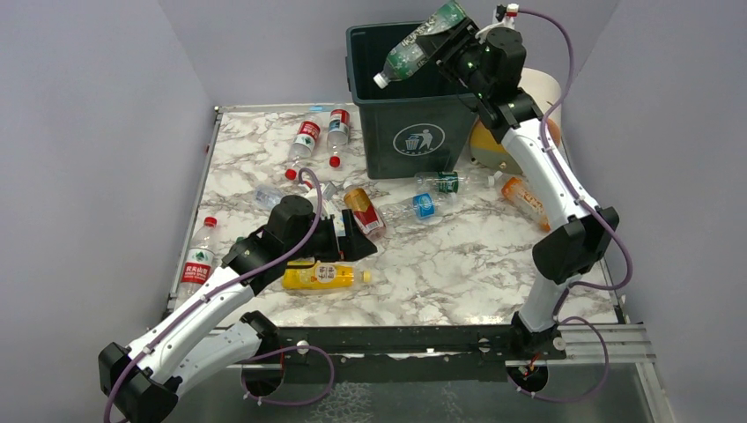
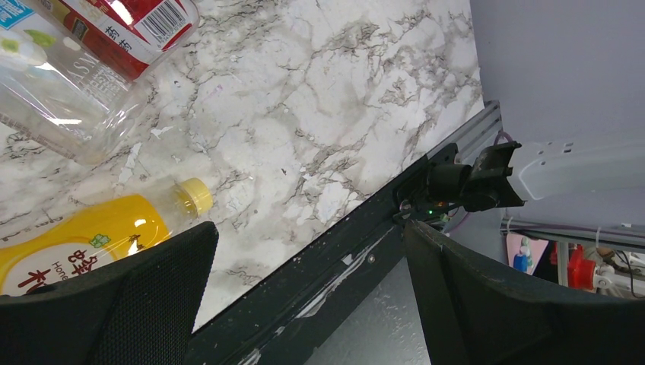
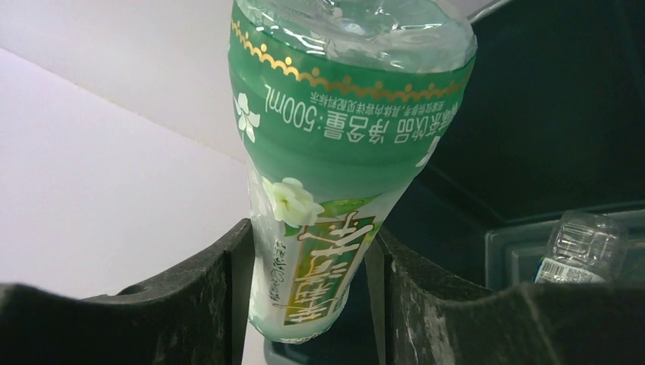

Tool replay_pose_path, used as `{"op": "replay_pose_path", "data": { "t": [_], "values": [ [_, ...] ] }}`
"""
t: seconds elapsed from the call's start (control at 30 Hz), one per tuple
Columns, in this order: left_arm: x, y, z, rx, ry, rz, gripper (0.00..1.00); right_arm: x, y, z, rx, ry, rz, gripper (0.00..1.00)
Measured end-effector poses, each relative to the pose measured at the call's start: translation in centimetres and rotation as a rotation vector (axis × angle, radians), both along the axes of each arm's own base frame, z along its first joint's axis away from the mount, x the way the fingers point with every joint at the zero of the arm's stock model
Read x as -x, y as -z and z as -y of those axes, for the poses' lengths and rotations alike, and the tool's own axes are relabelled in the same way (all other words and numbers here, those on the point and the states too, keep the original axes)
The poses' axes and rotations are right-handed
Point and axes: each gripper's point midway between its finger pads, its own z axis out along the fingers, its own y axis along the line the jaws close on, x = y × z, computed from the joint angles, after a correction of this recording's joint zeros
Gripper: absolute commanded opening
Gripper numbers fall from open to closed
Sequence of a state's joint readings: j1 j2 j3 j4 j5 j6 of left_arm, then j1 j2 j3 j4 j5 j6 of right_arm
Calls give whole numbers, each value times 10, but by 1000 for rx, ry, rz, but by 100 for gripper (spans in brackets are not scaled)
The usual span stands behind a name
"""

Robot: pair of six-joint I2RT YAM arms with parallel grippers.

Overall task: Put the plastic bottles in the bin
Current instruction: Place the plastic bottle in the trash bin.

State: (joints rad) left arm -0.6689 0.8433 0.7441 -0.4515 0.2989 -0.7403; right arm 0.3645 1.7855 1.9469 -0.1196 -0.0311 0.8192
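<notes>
Gripper on my right (image 3: 308, 262) is releasing the green-labelled bottle (image 3: 342, 114) over the bin (image 1: 414, 132); tilted, it may clip the rim.

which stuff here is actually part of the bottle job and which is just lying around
Part of the job (main ones): green-label bottle in the right pincer, bin, yellow bottle, red-and-gold bottle, blue-label bottle, red-label bottles.

Just lying about: cream-and-orange cylinder.
</notes>
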Motion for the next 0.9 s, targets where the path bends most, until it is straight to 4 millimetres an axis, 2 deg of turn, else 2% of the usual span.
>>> {"op": "replay_pose_path", "data": {
  "t": [0.1, 0.23, 0.47, 0.9],
  "values": [
    [0, 0, 0, 0, 0, 0, 99, -8, 8, -3, 6, 0, -11, 57],
    [0, 0, 0, 0, 0, 0, 99, -16, 9, -6, 17, 0, -7, 77],
    [0, 0, 0, 0, 1, 0, 99, -19, 5, -6, 39, 1, 0, 91],
    [0, 0, 0, 0, 1, 0, 99, -15, 19, -4, 93, -1, -43, 96]
  ]
}}
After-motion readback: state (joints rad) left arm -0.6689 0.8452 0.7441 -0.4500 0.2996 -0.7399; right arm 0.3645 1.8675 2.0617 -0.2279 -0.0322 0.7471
